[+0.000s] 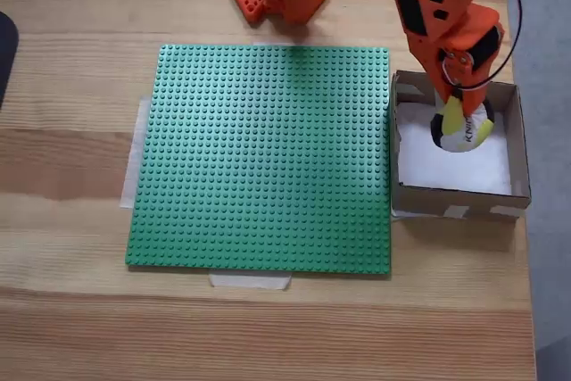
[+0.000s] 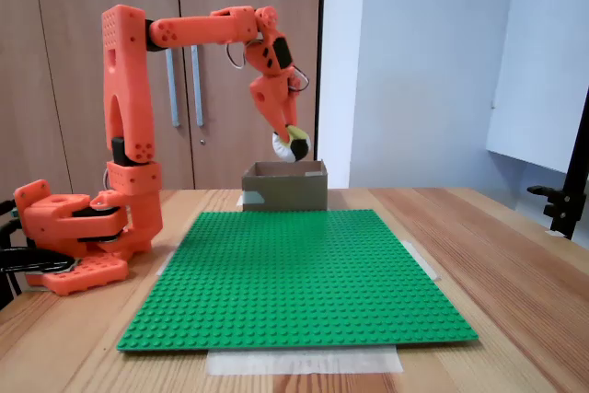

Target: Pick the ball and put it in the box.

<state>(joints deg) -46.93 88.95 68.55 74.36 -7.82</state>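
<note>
The ball [image 1: 464, 127], patched yellow, white and black with black lettering, hangs in the air above the box [image 1: 457, 199]. My orange gripper [image 1: 461, 113] is shut on the ball from above. In a fixed view from the side, the ball [image 2: 291, 146] sits in the gripper [image 2: 289, 143] a short way above the brown cardboard box [image 2: 285, 188], clear of its rim. The box is square and shallow with a white bottom and pale tape pieces on its walls, and it stands at the table's far end beside the green baseplate.
A large green studded baseplate [image 1: 263, 158] is taped to the wooden table and lies next to the box. The arm's orange base [image 2: 78, 236] stands at the table's edge. The table's edge [image 1: 528, 247] runs close behind the box.
</note>
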